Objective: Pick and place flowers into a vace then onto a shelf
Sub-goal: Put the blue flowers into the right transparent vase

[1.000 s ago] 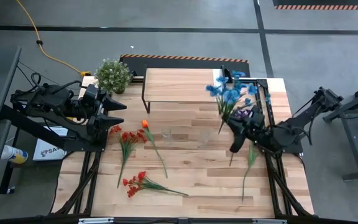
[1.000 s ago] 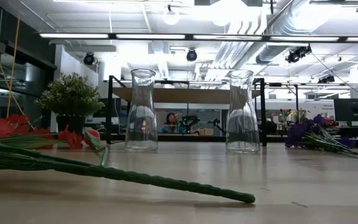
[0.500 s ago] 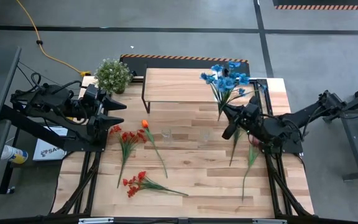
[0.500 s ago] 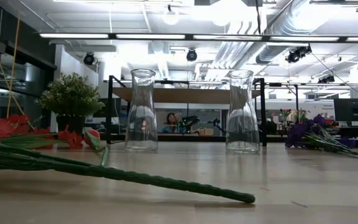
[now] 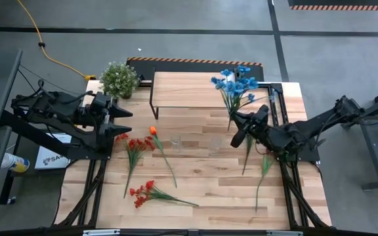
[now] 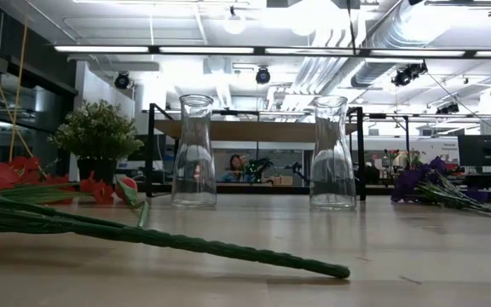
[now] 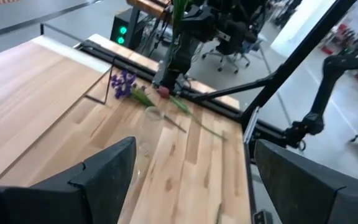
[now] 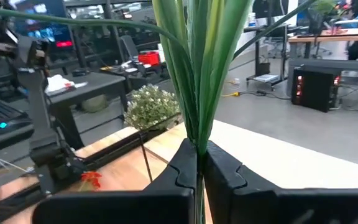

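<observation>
Two right gripper (image 8: 199,163) fingers (image 8: 180,169) clamp the blue flowers (image 5: 235,84).

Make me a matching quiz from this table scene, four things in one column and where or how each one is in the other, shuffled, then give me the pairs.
Things:
1. blue flowers
2. red flowers
3. potted plant
4. left gripper

States:
A. standing at the far left corner of the table, beside the shelf
B. lying loose on the wood at the left
C. fingers open, holding nothing, at the left edge
D. lifted off the table, stalks clamped in the right gripper

Pairs: 1-D, 2-B, 3-A, 4-C
</observation>
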Motion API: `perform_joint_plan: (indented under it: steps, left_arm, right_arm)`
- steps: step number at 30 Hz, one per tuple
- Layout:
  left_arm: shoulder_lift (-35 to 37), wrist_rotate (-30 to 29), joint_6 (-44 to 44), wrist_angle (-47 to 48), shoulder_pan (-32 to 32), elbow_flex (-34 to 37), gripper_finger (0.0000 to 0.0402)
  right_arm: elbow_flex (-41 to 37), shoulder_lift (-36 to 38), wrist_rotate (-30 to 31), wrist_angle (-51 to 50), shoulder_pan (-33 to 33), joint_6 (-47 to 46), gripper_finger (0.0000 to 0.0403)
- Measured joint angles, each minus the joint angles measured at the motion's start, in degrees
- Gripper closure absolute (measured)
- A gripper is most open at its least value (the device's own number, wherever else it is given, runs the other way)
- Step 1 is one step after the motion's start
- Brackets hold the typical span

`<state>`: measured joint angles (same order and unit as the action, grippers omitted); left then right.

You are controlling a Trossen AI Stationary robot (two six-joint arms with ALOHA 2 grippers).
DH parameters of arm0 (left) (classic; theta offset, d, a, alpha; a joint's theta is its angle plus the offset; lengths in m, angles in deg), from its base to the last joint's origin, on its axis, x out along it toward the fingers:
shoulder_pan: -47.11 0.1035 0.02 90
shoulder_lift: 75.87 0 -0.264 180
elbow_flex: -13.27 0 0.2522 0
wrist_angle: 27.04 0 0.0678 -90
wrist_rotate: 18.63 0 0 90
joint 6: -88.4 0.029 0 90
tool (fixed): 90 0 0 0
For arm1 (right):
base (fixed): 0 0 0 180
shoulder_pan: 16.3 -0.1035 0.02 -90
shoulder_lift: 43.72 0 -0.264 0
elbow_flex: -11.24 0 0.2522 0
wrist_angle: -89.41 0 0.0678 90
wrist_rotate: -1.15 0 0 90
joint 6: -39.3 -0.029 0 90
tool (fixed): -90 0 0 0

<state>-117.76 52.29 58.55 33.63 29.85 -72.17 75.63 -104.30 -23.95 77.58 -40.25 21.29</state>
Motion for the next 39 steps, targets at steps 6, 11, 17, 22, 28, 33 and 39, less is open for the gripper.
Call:
perform_joint_plan:
  steps: [6, 11, 17, 22, 28, 33, 39]
  left_arm:
    - [0.0, -0.1, 0.0, 2.7, 0.0, 0.0, 0.0041]
    - [0.0, -0.1, 0.0, 4.0, 0.0, 0.0, 0.0041]
    - [0.0, -0.2, 0.0, 4.5, 0.0, 0.0, 0.0041]
    - [0.0, -1.4, 0.0, 4.7, 0.0, 0.0, 0.0041]
    - [0.0, -2.6, 0.0, 5.9, 0.0, 0.0, 0.0041]
    - [0.0, -2.6, 0.0, 6.0, 0.0, 0.0, 0.0041]
    - [0.0, -2.7, 0.0, 6.0, 0.0, 0.0, 0.0041]
  right_arm:
    - [0.0, -4.8, 3.6, 3.2, 0.0, 0.3, 0.0398]
    - [0.0, -7.9, 6.9, 5.1, 0.0, -0.1, 0.0395]
    - [0.0, -10.9, 8.7, 9.4, 0.1, -0.2, 0.0397]
    - [0.0, -14.1, 8.7, 10.9, 1.4, -2.9, 0.0397]
    - [0.0, -17.0, 10.4, 10.8, 2.2, -5.8, 0.0391]
    - [0.0, -17.3, 10.6, 10.8, 1.9, -6.6, 0.0399]
    - [0.0, -17.4, 10.8, 10.8, 0.7, -7.8, 0.0390]
